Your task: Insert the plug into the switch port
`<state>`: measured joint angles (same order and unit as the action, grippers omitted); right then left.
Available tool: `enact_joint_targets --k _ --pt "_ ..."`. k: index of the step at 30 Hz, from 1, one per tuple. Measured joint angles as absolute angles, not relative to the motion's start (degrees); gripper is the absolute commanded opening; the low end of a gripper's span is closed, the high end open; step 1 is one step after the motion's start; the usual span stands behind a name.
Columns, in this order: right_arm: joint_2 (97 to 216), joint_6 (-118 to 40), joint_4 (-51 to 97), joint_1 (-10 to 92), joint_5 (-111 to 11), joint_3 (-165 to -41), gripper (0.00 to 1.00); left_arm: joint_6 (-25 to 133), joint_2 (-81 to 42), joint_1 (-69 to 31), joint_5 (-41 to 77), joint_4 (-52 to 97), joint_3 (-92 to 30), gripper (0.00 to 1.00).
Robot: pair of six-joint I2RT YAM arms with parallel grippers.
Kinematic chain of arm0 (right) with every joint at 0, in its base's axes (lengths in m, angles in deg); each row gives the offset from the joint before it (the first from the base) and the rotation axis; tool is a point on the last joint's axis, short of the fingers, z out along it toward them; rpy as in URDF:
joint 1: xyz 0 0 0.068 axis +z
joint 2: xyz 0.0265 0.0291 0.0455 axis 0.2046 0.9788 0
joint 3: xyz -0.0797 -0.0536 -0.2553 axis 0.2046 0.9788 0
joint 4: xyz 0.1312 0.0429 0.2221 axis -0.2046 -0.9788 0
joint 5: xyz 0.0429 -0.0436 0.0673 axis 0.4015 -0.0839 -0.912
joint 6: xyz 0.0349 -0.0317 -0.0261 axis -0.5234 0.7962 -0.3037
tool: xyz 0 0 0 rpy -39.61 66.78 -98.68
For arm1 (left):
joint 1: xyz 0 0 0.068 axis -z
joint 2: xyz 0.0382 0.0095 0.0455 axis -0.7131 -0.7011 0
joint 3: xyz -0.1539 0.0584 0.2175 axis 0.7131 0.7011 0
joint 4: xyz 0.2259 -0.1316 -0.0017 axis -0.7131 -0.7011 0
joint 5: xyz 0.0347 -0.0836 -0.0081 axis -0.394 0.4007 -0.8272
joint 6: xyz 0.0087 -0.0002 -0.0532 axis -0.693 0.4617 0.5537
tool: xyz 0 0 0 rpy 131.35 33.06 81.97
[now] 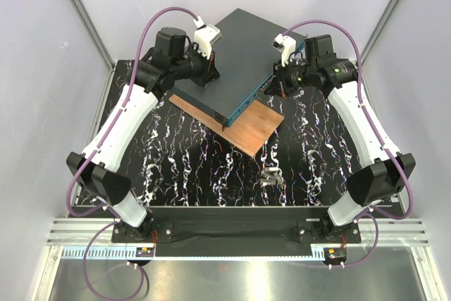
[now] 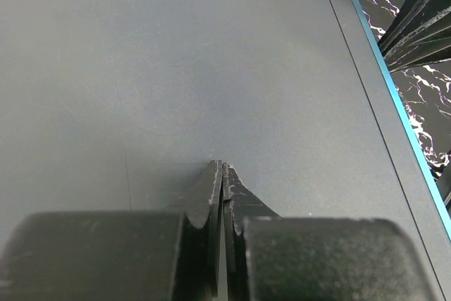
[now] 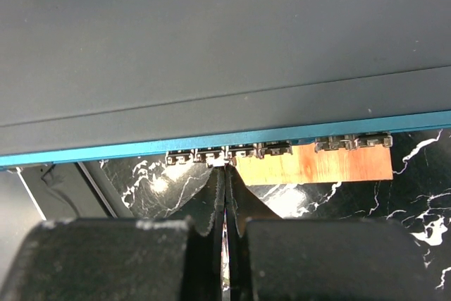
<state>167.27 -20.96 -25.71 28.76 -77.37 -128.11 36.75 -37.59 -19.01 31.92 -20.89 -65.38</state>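
Pale grey walls (image 1: pixel 42 47) all round, and a black table (image 1: pixel 176 174) with white marble veins under me.

Starting on the left: my left arm is stretched out to the far side of the table. My left gripper (image 2: pixel 223 167) sits over the switch (image 1: pixel 243 51), in from its left edge. In the wrist view the two fingers are pressed flat together with nothing between them, tips down at the dark top panel. I honestly can't tell if they're touching it or just above it.

The switch is in the middle of the table towards the back, turned at an angle. It's a big flat box with a dark grey top. Its thin teal front face points to the right and near side. The near corner rests on a thin brown wooden board (image 1: pixel 246 128), which sticks out from under it towards me.

Over on the right, my right gripper (image 3: pixel 224 170) is up against that front face. The jaws are closed tight here too. The tips point at the port row (image 3: pixel 243 151), about level with the gap between the second and third openings from the left. There's a tiny pale bit (image 3: pixel 218 163) right at the tips, against the ports, but it's too small for me to say what it is.

Nearer to me there's a small cluster of shiny pieces (image 1: pixel 272 177) lying together on the table, well apart from both grippers.
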Motion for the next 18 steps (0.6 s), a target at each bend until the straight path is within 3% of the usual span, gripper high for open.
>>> enact_joint_targets --k 18 --pt "164.84 -33.11 -18.10 28.84 -75.89 -122.49 0.00 38.09 -37.46 -19.29 32.71 -18.82 -64.01 0.00"
